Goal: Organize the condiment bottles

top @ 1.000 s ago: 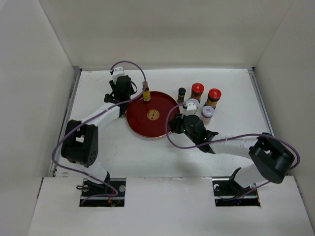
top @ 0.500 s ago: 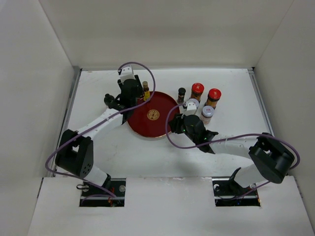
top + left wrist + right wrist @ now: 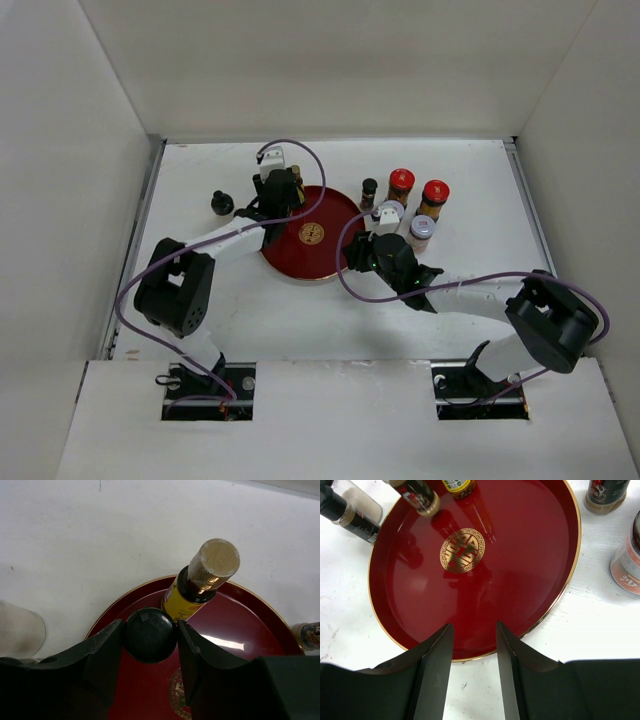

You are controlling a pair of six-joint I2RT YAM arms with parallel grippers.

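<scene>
My left gripper is shut on the cap of a dark black-capped bottle and holds it over the far-left part of the round red tray. A yellow-labelled bottle with a gold cap stands on the tray just beyond it. From above, the left gripper covers most of both. My right gripper is open over the tray's near rim, nothing between its fingers. Two red-lidded jars, two white-lidded jars and a small dark bottle stand right of the tray.
Another black-capped bottle stands on the table left of the tray, with a clear jar beside it. White walls close the table at the back and both sides. My right gripper sits low at the tray's right edge.
My left arm has shifted a little to the right at the tray's edge with the black-capped bottle in its grip. The bottle left of the tray came into sight. The right arm stayed still.
</scene>
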